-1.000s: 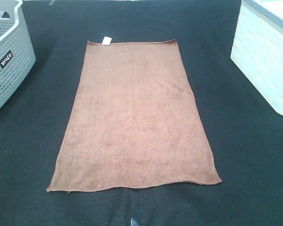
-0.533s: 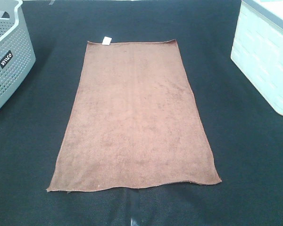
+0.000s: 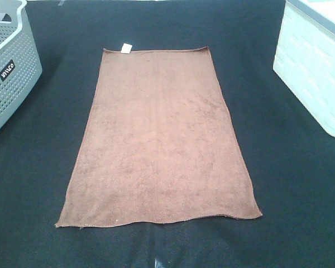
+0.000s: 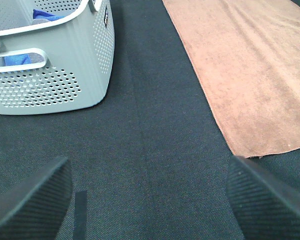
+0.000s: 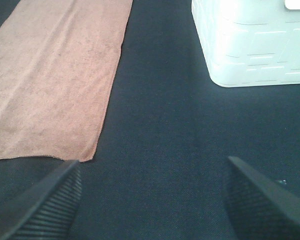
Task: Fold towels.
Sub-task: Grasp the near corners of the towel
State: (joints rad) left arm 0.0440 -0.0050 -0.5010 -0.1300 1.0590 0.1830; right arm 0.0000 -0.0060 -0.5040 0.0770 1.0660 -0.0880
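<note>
folding not begun: reddish-brown rectangular terry towel (image 3: 162, 139) lies flat, unfolded; left gripper (image 4: 148, 167) and right gripper (image 5: 152, 165) spread wide, empty.

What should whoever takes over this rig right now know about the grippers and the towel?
The towel lies flat and fully spread in the middle of the mat, with its white tag on the far short edge.
The left gripper has its jaws open and empty, above bare mat between the grey basket and one near corner of the towel.
The right gripper has its jaws open and empty, beside the other near corner, with the white bin beyond.
Done: nothing folded.
Left: grasp the towel and make every fold.
</note>
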